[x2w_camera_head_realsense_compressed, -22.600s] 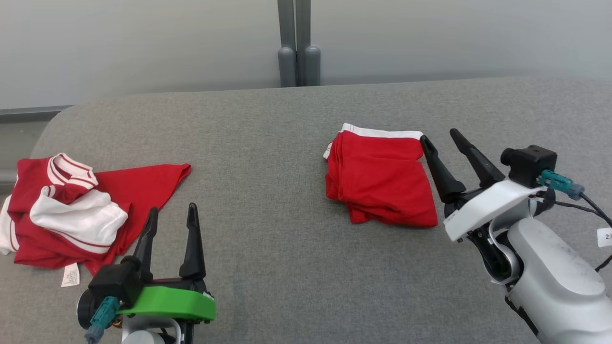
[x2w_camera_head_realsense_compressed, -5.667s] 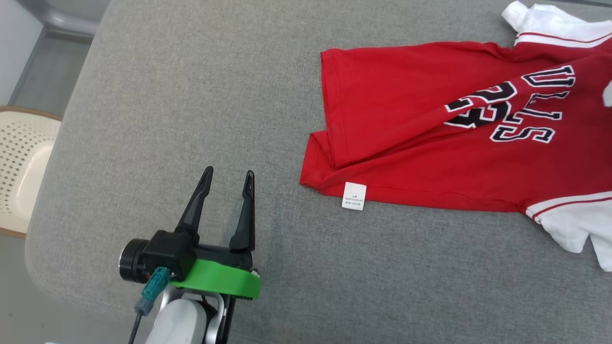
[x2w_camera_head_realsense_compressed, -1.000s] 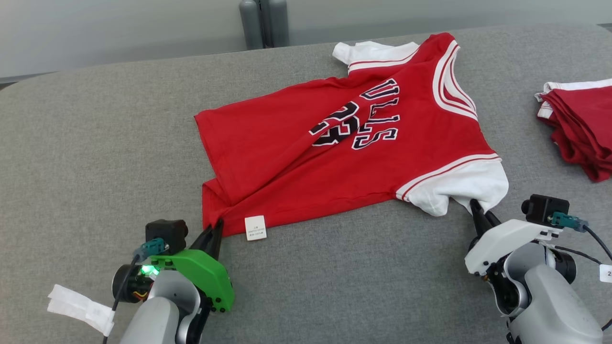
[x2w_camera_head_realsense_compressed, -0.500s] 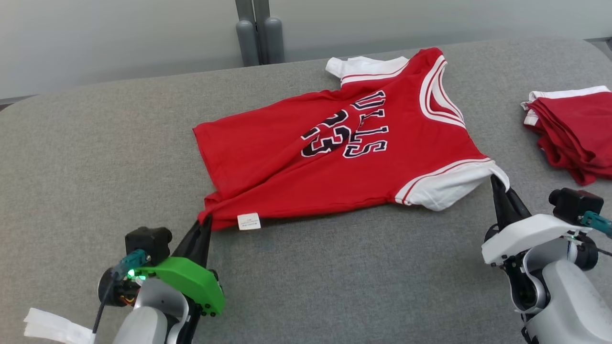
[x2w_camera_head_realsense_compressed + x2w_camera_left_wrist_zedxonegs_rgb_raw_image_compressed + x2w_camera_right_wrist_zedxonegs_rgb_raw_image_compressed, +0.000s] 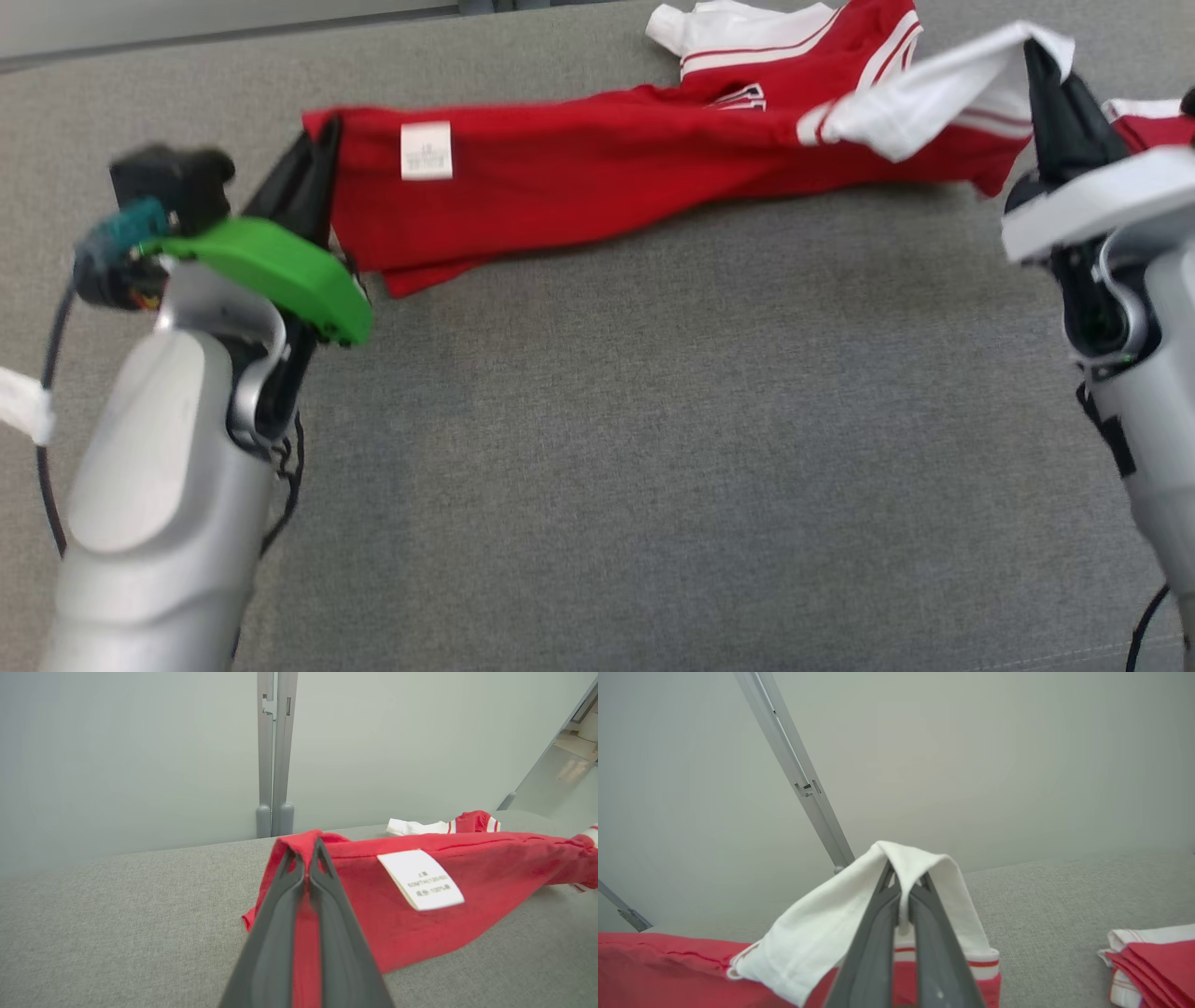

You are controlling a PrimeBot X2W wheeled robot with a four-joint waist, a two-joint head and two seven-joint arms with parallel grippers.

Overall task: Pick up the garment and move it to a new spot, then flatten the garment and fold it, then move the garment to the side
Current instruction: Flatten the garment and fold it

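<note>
Red jersey [image 5: 579, 177], stretched: left gripper [image 5: 319, 149] pinches its hem corner, right gripper [image 5: 1036, 61] its white sleeve [image 5: 822, 933]. Right wrist view adds a folded red pile [image 5: 1155, 961].

jersey [image 5: 579, 177]: lettering mostly folded under
care label [image 5: 427, 150]: head-view print too small
folded red stack [image 5: 1153, 956]: cut by edge

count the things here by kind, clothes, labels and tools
garments: 2, the red jersey and the folded red garment
labels: 1, the white care label on the jersey
tools: 2, left tool and right tool, both shut on the jersey
total: 5
</note>
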